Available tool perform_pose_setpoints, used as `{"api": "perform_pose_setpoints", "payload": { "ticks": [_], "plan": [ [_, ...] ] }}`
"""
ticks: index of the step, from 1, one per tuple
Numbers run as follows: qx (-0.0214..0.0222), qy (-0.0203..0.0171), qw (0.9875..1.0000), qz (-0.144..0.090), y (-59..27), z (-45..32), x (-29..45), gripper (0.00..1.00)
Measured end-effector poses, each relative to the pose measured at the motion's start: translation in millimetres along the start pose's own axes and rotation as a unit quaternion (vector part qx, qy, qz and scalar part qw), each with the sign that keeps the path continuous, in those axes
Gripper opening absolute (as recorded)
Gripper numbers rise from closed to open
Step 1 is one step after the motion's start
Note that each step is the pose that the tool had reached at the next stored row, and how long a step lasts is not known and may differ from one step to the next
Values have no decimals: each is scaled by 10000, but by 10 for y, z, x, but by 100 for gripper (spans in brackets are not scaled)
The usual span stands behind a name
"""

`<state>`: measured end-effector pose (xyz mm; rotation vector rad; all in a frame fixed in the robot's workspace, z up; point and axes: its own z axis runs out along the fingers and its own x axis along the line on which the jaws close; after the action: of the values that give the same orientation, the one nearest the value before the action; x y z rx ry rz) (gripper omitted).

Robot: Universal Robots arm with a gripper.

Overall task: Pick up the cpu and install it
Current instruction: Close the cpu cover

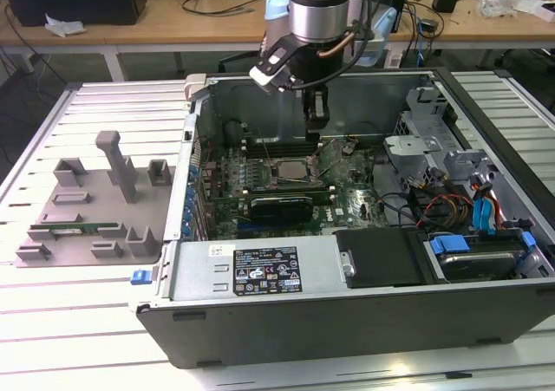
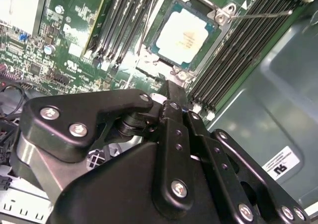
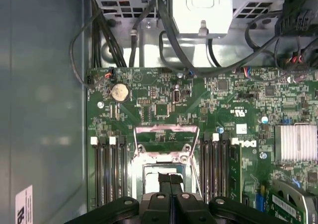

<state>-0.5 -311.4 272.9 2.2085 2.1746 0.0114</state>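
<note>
The cpu [image 2: 186, 37] lies flat in its socket [image 2: 224, 13] near the middle of the motherboard [image 3: 164, 92], silvery top up, between two banks of memory slots [image 2: 238, 55]. It looks square within the frame, which I judge is why nothing needs to grip it. The hinged load plate [image 3: 166, 133] stands open and the thin wire lever [image 2: 258, 14] is swung out, so the chip sits in place but is not clamped down. The gripper [image 3: 170, 180] hangs directly over the socket with its jaws together and nothing between them. Its tips are close above the chip's near edge; whether they touch it I cannot tell. In the exterior view the arm comes straight down into the open case [image 1: 260, 322], probably to keep clear of the walls. The chip's top carries faint print, too small to read. A white sticker [image 2: 280, 164] sits on the grey inner panel beside the board's edge, and a black label [image 1: 267, 271] with small symbols runs along the case's near rail.
</note>
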Motion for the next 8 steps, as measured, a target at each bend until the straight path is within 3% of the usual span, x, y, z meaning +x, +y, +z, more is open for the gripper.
{"api": "perform_pose_setpoints", "payload": {
  "ticks": [8],
  "plan": [
    [0, 0, 10000, 0, 117, 4, 2, 11]
  ]
}}
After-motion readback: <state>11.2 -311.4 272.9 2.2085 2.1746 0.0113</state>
